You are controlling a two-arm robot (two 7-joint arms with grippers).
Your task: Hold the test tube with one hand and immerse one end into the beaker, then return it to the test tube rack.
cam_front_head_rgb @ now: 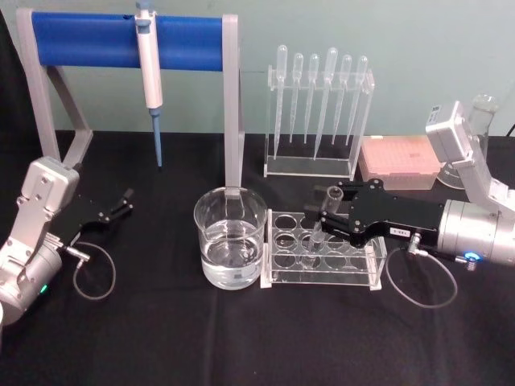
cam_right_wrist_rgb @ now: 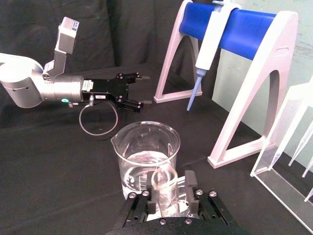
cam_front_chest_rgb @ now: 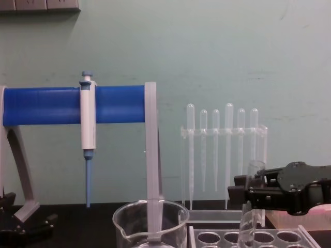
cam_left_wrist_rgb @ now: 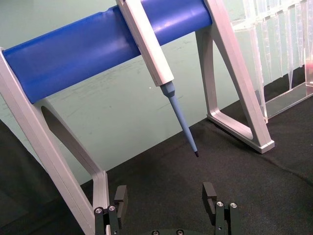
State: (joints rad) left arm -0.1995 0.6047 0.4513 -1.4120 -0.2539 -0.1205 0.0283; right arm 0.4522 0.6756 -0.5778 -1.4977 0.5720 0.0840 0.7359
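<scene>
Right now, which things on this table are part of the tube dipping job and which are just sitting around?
Job: test tube, beaker, right gripper shut on the tube.
Lying about: pipettor, blue stand, pipettes, tube rack, pink box, open left gripper.

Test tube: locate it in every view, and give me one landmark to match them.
Head view: test tube right of centre, held by the right gripper over the rack.
Left wrist view: faces the blue stand instead.
Right wrist view: bottom centre, with the beaker just beyond.
Chest view: lower right, tilted.
Landmark: the blue stand, in all four.
</scene>
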